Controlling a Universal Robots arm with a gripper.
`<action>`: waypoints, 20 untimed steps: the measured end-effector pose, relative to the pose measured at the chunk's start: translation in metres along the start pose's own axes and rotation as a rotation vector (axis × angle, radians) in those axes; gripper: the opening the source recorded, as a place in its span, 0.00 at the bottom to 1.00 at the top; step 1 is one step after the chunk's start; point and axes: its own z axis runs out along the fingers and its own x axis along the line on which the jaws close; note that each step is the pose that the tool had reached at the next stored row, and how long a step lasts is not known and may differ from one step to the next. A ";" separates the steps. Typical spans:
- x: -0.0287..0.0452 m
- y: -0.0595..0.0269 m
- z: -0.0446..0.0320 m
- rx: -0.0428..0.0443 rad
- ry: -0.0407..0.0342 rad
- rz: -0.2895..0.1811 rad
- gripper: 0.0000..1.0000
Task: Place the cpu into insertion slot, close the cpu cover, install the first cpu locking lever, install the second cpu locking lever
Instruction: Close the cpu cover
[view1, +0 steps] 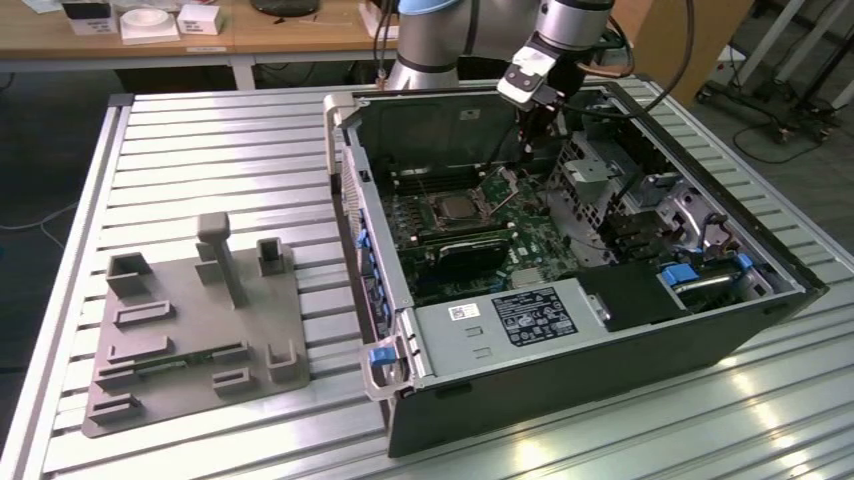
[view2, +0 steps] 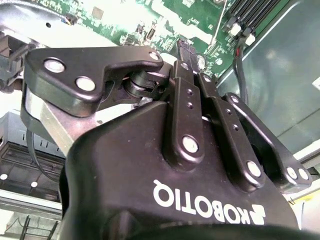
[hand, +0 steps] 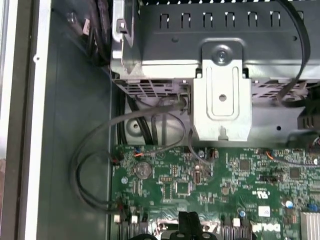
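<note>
The black tower computer case (view1: 574, 385) lies open on its side on the slatted metal bench (view1: 200, 140), and the arm reaches down into it close to its rear wall; the jaws are clenched, their black fingers (view2: 186, 75) drawn together at the tips, though I cannot tell whether anything thin is nipped between them. Just beneath the jaws is the green motherboard (hand: 200, 175); a round silver coin cell (hand: 143, 169) and looping black cables (hand: 85, 165) lie a little to one side of them, and a folded silver metal bracket (hand: 222, 100) stands beyond. The square insertion slot (view1: 447, 212) with its silver rim sits near the jaws, off toward the exterior view's left and nearer the camera; its middle looks grey. Between the slot and the jaws a thin silver frame, seemingly the cpu cover (view1: 503, 187), stands tilted up. Well apart from the jaws, toward the exterior view's left, a grey moulded fixture plate (view1: 200, 330) rests on the bench.
</note>
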 end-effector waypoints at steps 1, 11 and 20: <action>0.0001 0.0009 0.0009 0.0000 0.0000 0.000 0.10; 0.0005 0.0093 0.0186 0.0000 0.0000 0.000 0.10; 0.0006 0.0110 0.0347 0.0019 0.0001 0.000 0.10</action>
